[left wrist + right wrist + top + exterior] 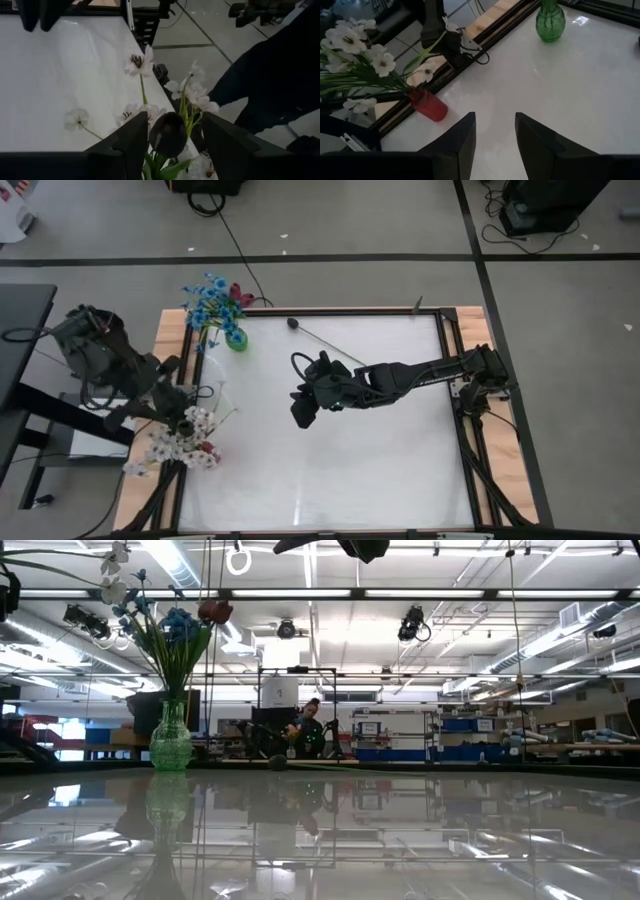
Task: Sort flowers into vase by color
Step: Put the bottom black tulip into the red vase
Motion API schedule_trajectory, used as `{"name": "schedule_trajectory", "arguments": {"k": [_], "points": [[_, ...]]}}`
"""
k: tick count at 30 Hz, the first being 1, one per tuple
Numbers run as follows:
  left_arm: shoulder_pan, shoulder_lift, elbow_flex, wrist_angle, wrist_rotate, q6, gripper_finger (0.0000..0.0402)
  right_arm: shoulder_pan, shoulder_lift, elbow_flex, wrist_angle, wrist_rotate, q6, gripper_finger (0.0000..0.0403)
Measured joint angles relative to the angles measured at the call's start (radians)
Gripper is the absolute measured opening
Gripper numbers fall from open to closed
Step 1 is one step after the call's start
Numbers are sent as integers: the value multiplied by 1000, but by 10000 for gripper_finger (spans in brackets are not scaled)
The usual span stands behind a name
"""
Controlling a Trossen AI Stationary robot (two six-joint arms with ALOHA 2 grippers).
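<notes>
Two vases stand along the desk's left edge: a green vase (236, 338) with blue flowers (208, 302) near the far corner, a red vase (428, 105) with white flowers (183, 442) nearer. The left tool (170, 145) hangs part-open over the white bunch, a dark flower head (168, 134) between its fingers, seemingly released; it should lift straight up. The right tool (494, 132), part-open and empty mid-desk, should take the stem (325, 340) near the far edge at its middle.

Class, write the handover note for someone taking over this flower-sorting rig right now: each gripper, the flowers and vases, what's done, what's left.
Left gripper: open, over the white flowers in the red vase at the table's left edge; a dark flower head sits between its fingers.
Right gripper: open, empty, above mid-table.
Done: blue flowers stand in the green vase.
Left: one dark-headed stem lies on the table near its far edge.
</notes>
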Motion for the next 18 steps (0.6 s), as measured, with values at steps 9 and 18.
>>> {"name": "schedule_trajectory", "arguments": {"k": [9,18], "points": [[0,-1,140,-334,-221,-376,157,-13,8,-23,-139,33,148,145],[0,-15,33,-406,76,-473,134,-29,13,-173,-123,5,236,145]]}}
